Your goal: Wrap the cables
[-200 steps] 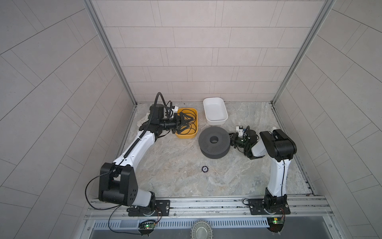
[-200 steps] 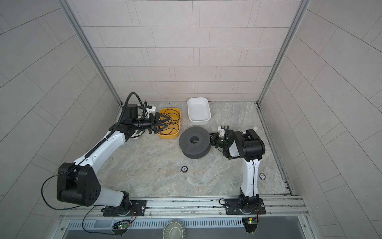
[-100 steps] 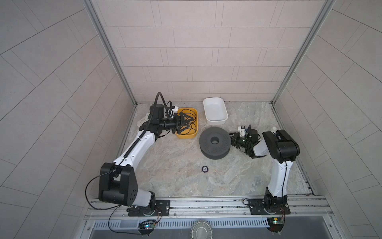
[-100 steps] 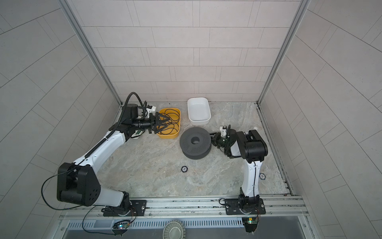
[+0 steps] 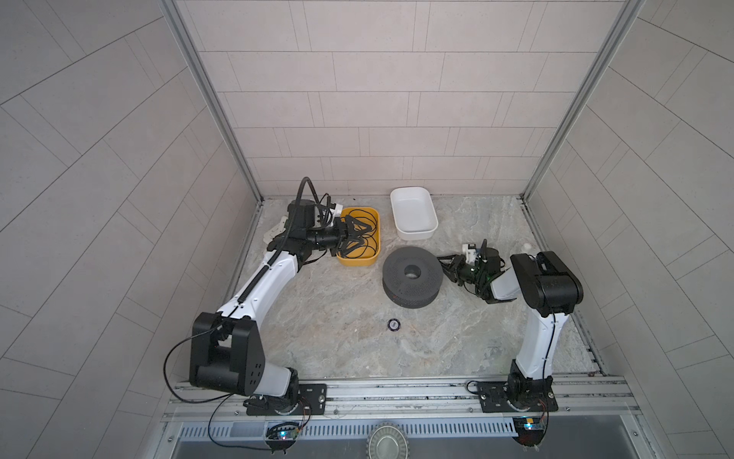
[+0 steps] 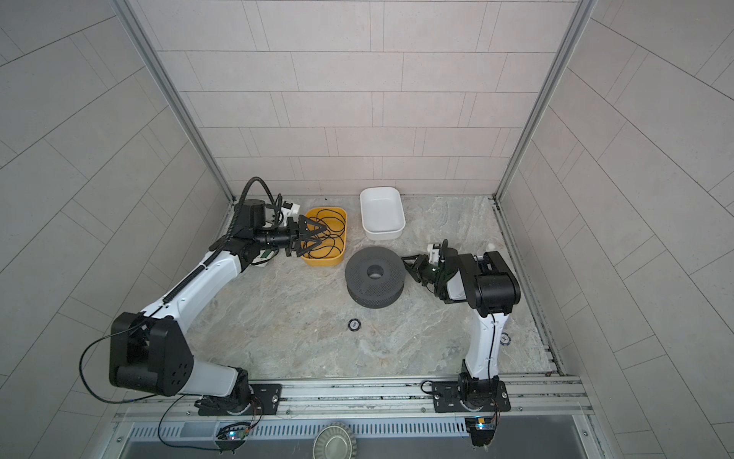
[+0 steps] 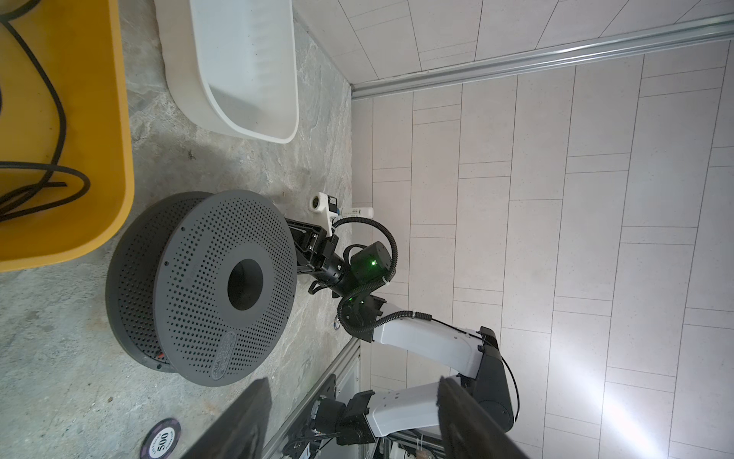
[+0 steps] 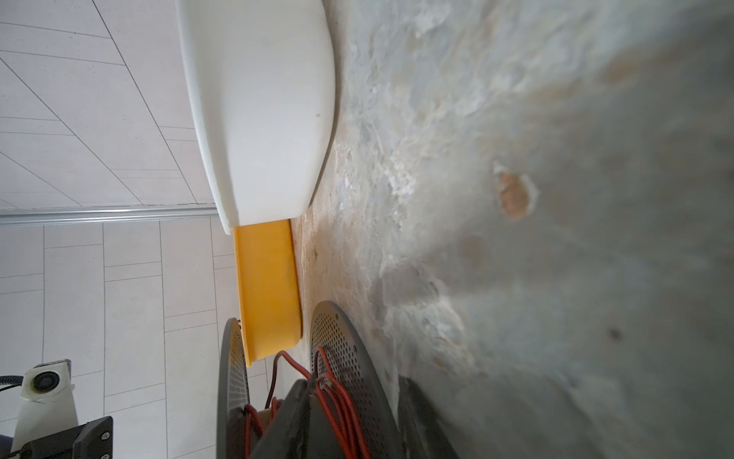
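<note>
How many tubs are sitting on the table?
2. The yellow tub sits to the left of the gray spool. The white tub is behind the spool, close to the back wall. Nothing suggests another one is hidden.

The spool [image 5: 412,278] is dark grey, its flanges dotted all over with small holes, and the red wire [image 8: 337,401] inside is bright. At its eleven o'clock, a mustard-yellow tub [image 5: 356,260] holds a black cable [image 7: 62,119]. At twelve o'clock is a plain white tub [image 5: 415,233]. The tabletop [image 5: 317,318] is marbled grey-beige. The chip [image 7: 161,439] is purple-black with white numerals.
</note>
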Robot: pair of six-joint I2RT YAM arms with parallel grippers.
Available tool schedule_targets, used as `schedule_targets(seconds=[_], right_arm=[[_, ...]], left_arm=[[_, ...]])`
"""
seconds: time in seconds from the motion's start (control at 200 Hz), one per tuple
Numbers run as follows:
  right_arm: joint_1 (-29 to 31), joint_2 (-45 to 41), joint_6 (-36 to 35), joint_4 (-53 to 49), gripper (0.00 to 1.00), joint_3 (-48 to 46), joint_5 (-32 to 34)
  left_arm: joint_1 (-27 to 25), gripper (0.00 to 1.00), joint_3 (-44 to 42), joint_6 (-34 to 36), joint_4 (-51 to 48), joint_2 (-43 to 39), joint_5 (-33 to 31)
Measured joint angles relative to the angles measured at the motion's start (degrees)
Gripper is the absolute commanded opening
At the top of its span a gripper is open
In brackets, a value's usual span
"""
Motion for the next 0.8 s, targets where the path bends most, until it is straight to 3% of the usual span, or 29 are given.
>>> schedule_targets(seconds=[0.175, 0.53, 0.641, 0.661, 0.716, 0.801], right_arm=[[-1.2, -5.9, -5.1, -11.5, 0.4, 0.2, 2.4], [-2.6, -16.6, -17.9, -37.2, 0.49, 7.5, 7.2], [-2.9, -19.1, -22.8, -45.9, 0.54, 10.5, 9.3], [-2.9, -19.7, -23.9, -47.7, 0.56, 11.1, 9.8], [-3.0, -21.6, -26.8, -51.7, 0.59, 12.6, 11.4], [-3.1, -25.3, -31.3, -57.4, 0.6, 14.9, 14.6]], left_arm=[[0.0, 0.72, 0.2, 1.5, -1.5, 0.0, -0.3], [0.0, 0.75, 5.6, 13.2, -15.6, 1.2, -6.5], [0.0, 0.84, 8.6, 18.6, -20.8, 1.2, -11.1], [0.0, 0.91, 9.0, 19.6, -21.4, 1.2, -11.9], [0.2, 0.98, 9.1, 20.9, -22.3, 1.2, -14.5], [0.5, 1.0, 9.1, 23.0, -23.6, 1.3, -18.4]])
